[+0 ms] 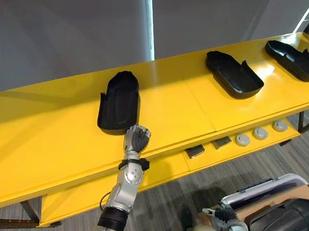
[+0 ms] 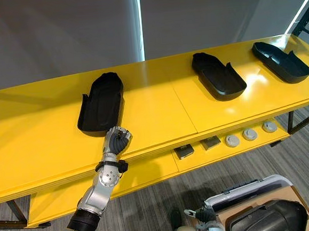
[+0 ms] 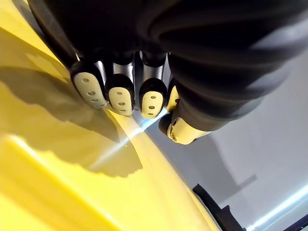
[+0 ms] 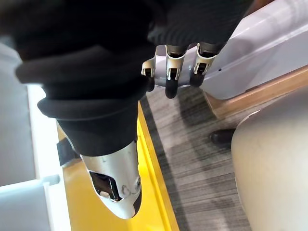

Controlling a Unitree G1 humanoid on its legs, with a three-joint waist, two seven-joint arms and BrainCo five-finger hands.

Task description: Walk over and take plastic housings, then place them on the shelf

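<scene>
Yellow shelf (image 1: 48, 129) bears housing (image 1: 118, 102) pointing away from curled, empty left robot hand (image 1: 137, 137).

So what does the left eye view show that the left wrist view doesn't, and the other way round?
The left eye view gives the wide scene: a left housing, a middle housing and a right housing, all black, lying on the yellow shelf, with small parts on the lower level. The left wrist view gives the fingers up close, curled and holding nothing. Both show the left hand over the shelf's yellow top.
</scene>
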